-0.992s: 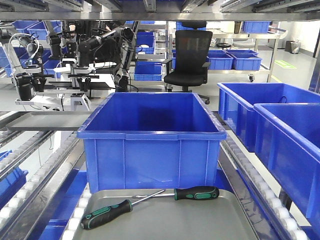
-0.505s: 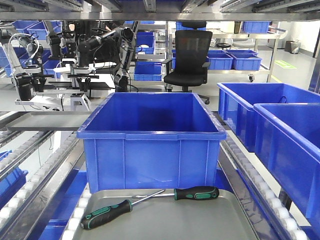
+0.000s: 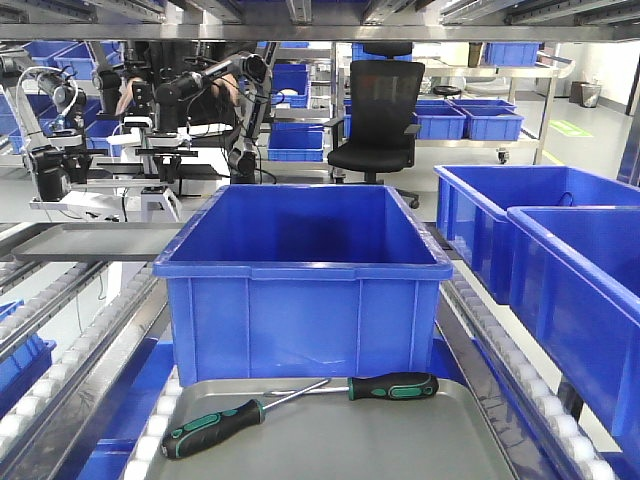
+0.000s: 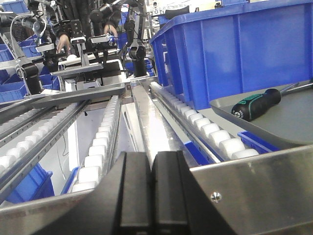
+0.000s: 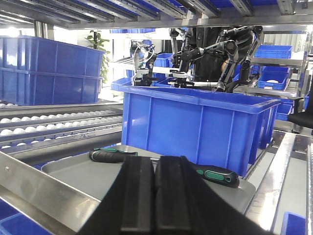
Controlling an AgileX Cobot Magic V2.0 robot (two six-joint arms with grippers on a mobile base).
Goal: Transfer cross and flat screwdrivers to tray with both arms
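Two black-and-green screwdrivers lie on the silver tray (image 3: 400, 445) in front of the deep blue bin, their shafts crossing near the tray's far rim. One handle (image 3: 213, 428) points front-left, the other (image 3: 393, 386) lies to the right. My left gripper (image 4: 151, 157) is shut and empty, low in front of a steel rail, left of the tray (image 4: 293, 117) and a screwdriver handle (image 4: 255, 104). My right gripper (image 5: 155, 165) is shut and empty too, just short of the tray (image 5: 68, 174), with the two handles (image 5: 111, 155) (image 5: 220, 175) beyond it. Neither gripper shows in the front view.
The deep blue bin (image 3: 305, 290) stands right behind the tray. Two more blue bins (image 3: 500, 225) (image 3: 590, 300) sit to the right. Roller conveyor rails (image 4: 98, 152) run on both sides. A steel frame bar (image 4: 264, 191) crosses close to each gripper. Other robot arms (image 3: 150, 110) and a chair (image 3: 375, 120) stand far back.
The screwdrivers and tray have not moved. My left gripper has come down a little, and a far background arm at the back left has shifted slightly.
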